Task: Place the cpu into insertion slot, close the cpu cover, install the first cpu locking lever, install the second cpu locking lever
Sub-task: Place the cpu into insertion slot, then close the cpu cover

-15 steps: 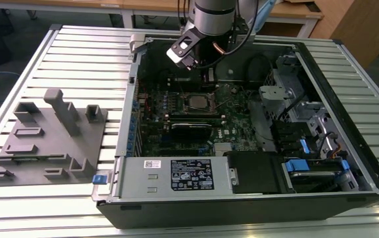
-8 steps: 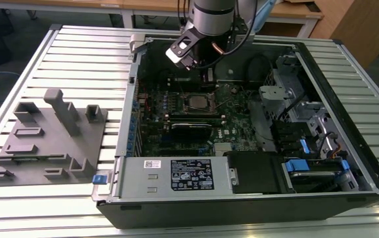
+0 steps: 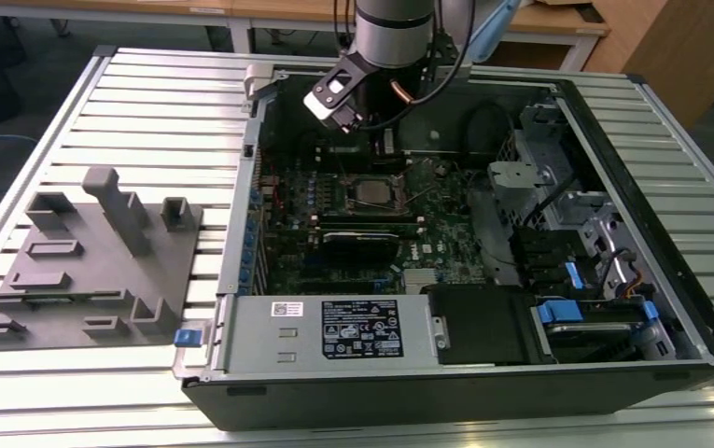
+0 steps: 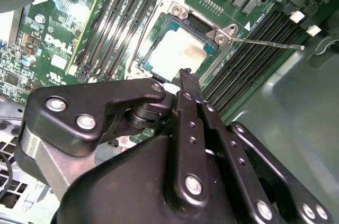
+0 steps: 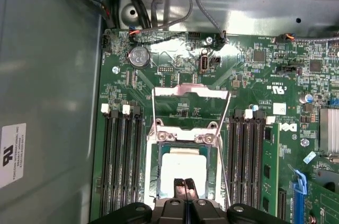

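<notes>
One cpu seated, cover open

One cpu lies flat in the slot, its pale metal top up and level with the rim, so it looks fully dropped in rather than perched on an edge. The cover is tipped back on its hinge, on the side of the slot away from the claw. Green board shows through its square opening, and the chip is left bare. A thin wire lever sticks out sideways from a slot corner. It looks unlatched, which would explain why the cover is free to stand open. The claw hangs right above the cpu's near edge, its two fingers pressed together with nothing between them. Whether the tips touch the chip I cannot tell. In the exterior view the arm reaches down into the open case, which lies on its side on the slatted tabletop. By my reading, placing is done; cover and levers are not.
</notes>
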`<state>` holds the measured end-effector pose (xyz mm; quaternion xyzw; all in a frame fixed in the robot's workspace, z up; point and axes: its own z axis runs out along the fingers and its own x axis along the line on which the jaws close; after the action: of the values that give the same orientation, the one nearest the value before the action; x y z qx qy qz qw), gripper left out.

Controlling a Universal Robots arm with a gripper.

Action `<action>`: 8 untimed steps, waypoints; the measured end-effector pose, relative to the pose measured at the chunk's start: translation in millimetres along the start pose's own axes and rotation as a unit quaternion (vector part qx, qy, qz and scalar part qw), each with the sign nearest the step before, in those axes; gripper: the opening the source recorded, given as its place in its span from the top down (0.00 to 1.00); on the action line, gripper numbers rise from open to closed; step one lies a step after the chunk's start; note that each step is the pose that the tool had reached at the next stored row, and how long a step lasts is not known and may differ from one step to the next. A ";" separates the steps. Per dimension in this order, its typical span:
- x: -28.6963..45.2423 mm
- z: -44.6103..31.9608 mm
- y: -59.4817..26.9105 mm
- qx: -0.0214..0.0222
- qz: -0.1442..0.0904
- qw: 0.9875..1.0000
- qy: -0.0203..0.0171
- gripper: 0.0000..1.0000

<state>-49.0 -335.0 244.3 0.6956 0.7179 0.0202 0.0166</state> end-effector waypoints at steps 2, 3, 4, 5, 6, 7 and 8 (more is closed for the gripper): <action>0.0 0.0 -0.1 0.000 0.000 1.000 0.000 0.90; 0.0 0.0 -0.2 0.000 0.000 1.000 0.000 0.90; 0.0 0.0 -1.0 0.000 0.000 1.000 0.000 0.90; 0.0 0.0 -1.1 0.000 0.000 1.000 0.000 0.90; 0.1 -0.1 -2.1 0.000 0.000 1.000 0.000 0.90; 0.1 -0.1 -2.9 0.000 0.000 1.000 0.000 0.90; 0.1 -0.1 -3.0 0.000 0.000 1.000 0.000 0.90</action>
<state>-52.0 -335.0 244.3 0.6957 0.7179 0.0202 0.0166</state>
